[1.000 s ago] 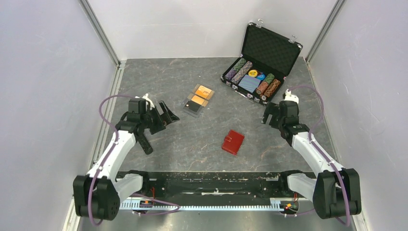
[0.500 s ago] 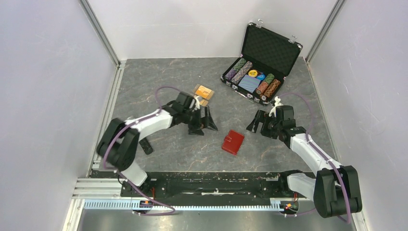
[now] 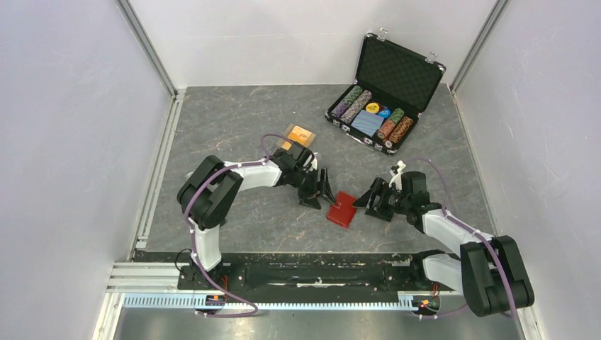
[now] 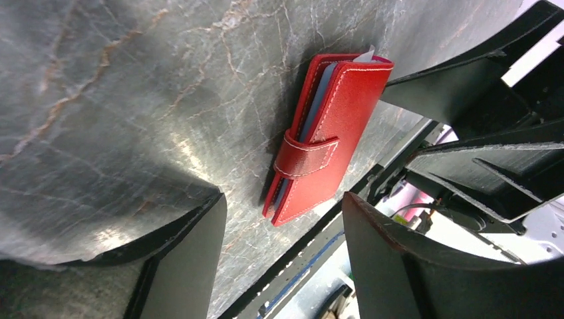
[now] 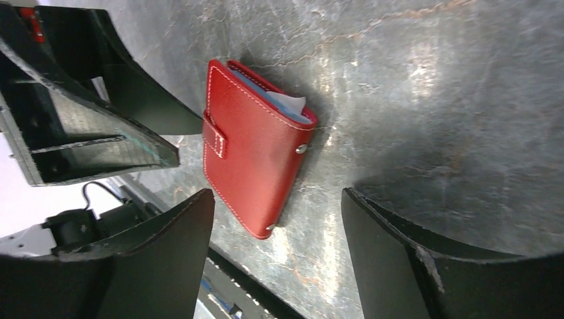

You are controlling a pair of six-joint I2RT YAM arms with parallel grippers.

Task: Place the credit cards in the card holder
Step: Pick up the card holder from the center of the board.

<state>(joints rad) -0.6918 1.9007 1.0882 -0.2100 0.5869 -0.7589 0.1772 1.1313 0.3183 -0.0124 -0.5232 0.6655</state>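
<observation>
The red card holder lies closed and flat on the grey table, its snap tab fastened. It also shows in the left wrist view and in the right wrist view, with pale blue lining at its edge. My left gripper is open and empty just left of it. My right gripper is open and empty just right of it. Neither touches it. The orange credit cards lie in a clear tray behind my left arm, which partly hides them.
An open black chip case with poker chips and a blue deck stands at the back right. Grey walls close in both sides. The arms' base rail runs along the near edge.
Both grippers have moved inward to the card holder, the left from the far left past the tray, the right from the right. The card holder has not moved.
</observation>
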